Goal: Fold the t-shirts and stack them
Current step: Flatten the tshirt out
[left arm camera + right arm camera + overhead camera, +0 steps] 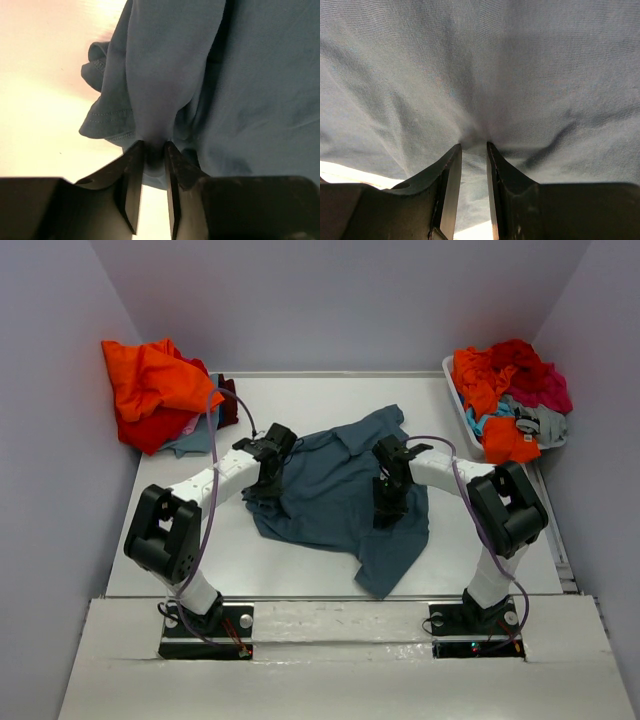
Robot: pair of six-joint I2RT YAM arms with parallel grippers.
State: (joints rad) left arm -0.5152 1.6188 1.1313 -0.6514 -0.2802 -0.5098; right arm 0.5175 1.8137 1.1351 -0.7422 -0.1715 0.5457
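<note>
Shirt in work: you have one slate-blue t-shirt (pixel 335 495) before you; plain matte cloth, rumpled, spread unevenly with folds and a lobe trailing towards the near edge; a stitched hem shows in the left wrist view.
Where it lies: mid-table, between your two arms.
Left gripper (pixel 152 150): your jaws are closing on a bunched fold at the shirt's left edge; cloth is drawn down into the narrow gap.
Right gripper (pixel 474 150): your jaws are part open at the shirt's right part; wrinkles radiate from the jaws.
Other shirts, left: a pile of t-shirts (pixel 150 390) sits at the far left corner; orange on top, red and a pale blue-grey beneath.
Other shirts, right: a heap of t-shirts (pixel 510 390) fills a white bin (pixel 449 373) at the far right; orange, red, magenta, teal, grey.
Surface: a white table (pixel 300 400); smooth, matt.
Room: plain pale grey walls (pixel 330 300) close the table in on three sides.
</note>
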